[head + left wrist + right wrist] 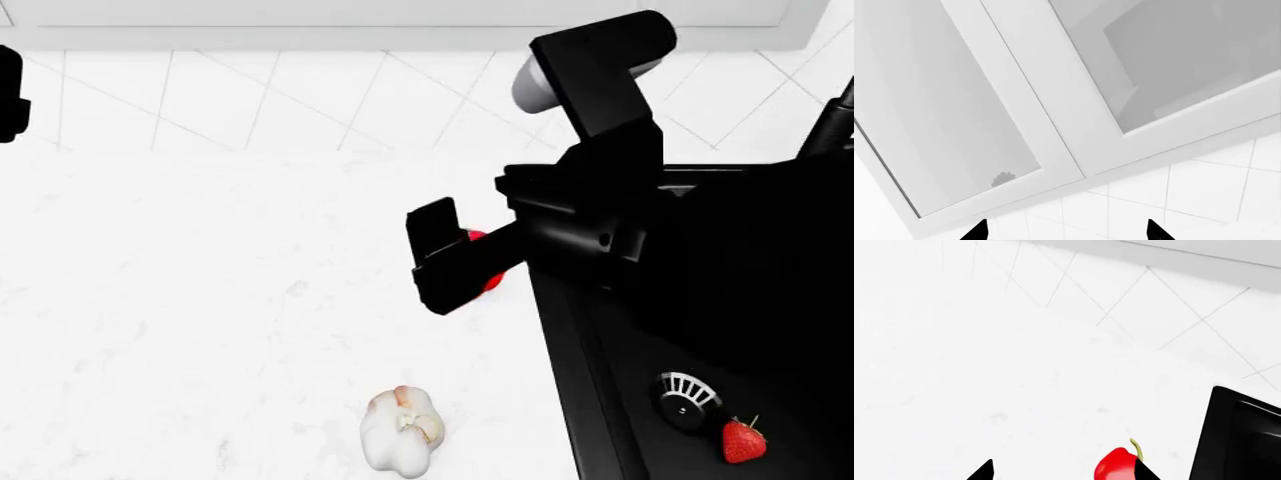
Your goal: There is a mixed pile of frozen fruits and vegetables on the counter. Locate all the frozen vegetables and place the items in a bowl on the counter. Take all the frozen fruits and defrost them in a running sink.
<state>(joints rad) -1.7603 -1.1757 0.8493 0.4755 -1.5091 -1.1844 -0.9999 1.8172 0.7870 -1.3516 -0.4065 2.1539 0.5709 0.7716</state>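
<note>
The red bell pepper (1116, 466) lies on the white counter (200, 300), just inside one fingertip of my open right gripper (1063, 473). In the head view the right gripper (441, 258) hangs over the pepper (493, 281) and hides most of it. The whitish garlic bulb (400, 430) lies on the counter nearer me. The strawberry (743, 440) lies in the black sink (587, 340) beside its drain (685, 396). My left gripper (1066, 233) is open and empty, raised toward the wall cabinets. The bowl and the mango are out of view.
White upper cabinet doors (1054, 100) and a tiled wall (267, 100) stand behind the counter. The sink's edge (1214, 440) runs close beside the pepper. Part of my left arm (8, 95) shows at the head view's left edge.
</note>
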